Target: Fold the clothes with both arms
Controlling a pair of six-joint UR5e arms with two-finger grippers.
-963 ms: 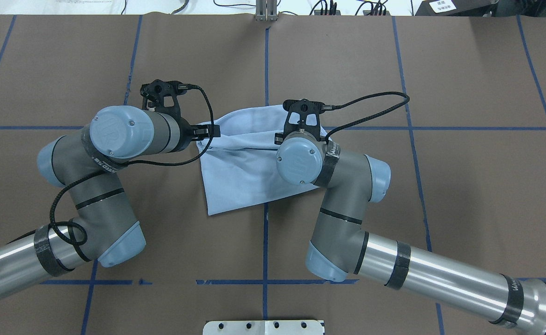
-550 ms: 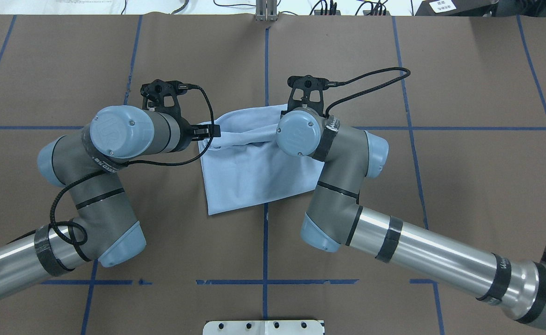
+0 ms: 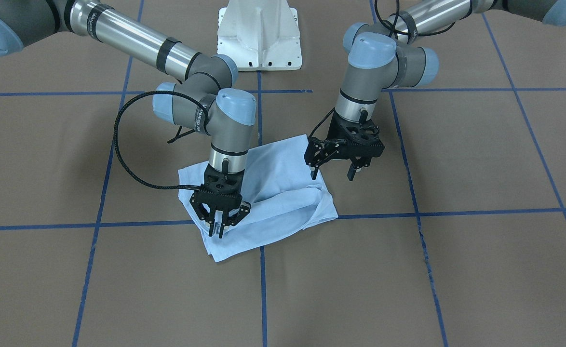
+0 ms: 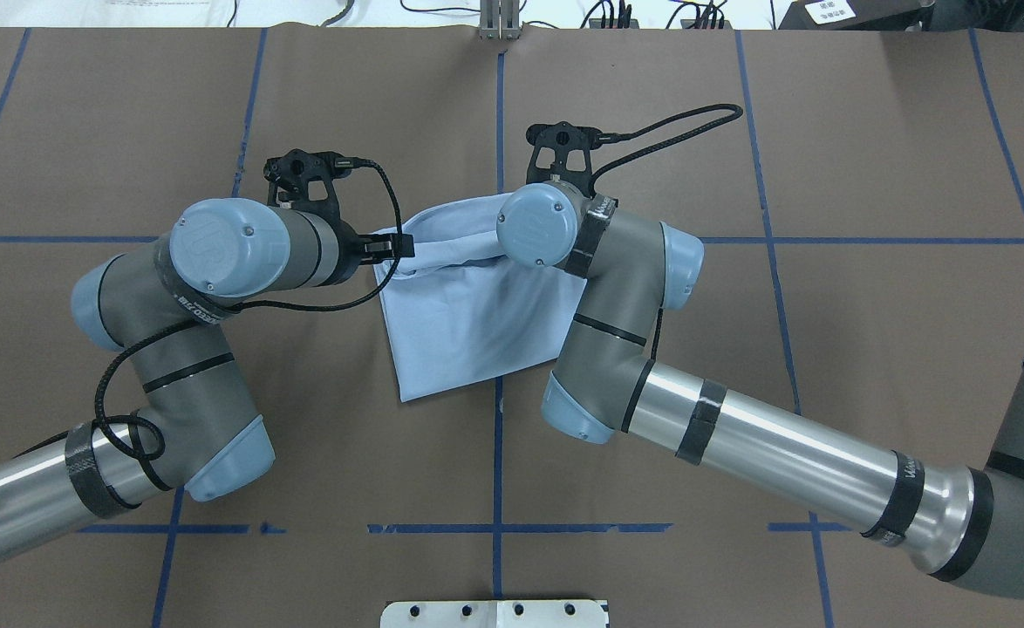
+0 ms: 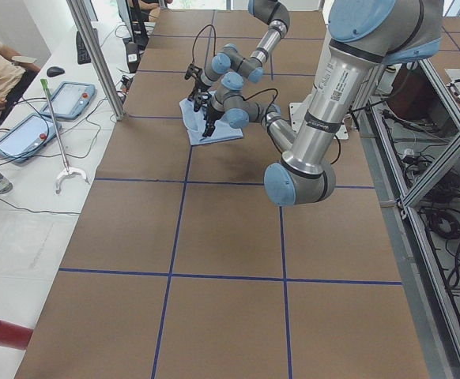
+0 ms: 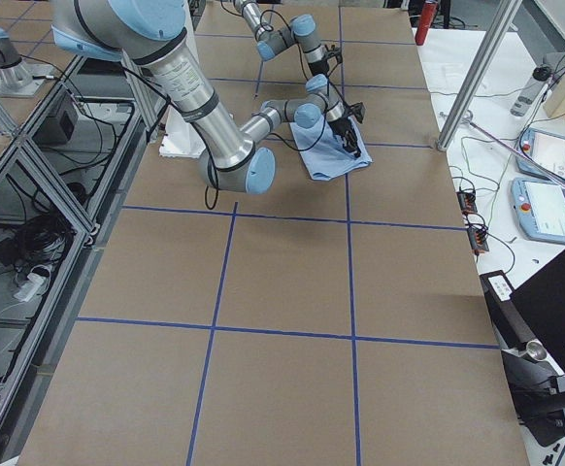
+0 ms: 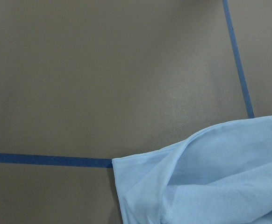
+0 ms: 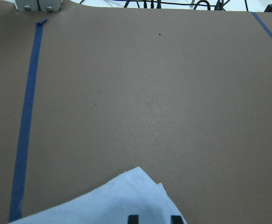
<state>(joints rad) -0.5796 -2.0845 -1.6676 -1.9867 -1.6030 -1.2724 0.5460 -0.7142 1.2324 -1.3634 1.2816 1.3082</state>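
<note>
the right gripper point(image 3: 216, 233) points down at a slant with its jaws set nearly together, pinching a raised fold of the light blue t-shirt point(image 3: 283, 193) near the edge farthest from the robot. the left gripper point(image 3: 333, 172) hangs with its jaws spread wide at the shirt's opposite side, one finger over the cloth, the other over the bare brown table point(image 3: 408, 270), grasping nothing. the shirt lies folded and creased between the two grippers, over a crossing of blue tape lines point(image 3: 456, 212).

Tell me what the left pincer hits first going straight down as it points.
Probably the edge of the T-shirt: the open left pincer points down there, one finger over cloth, the other over bare table. Height unclear.
</note>
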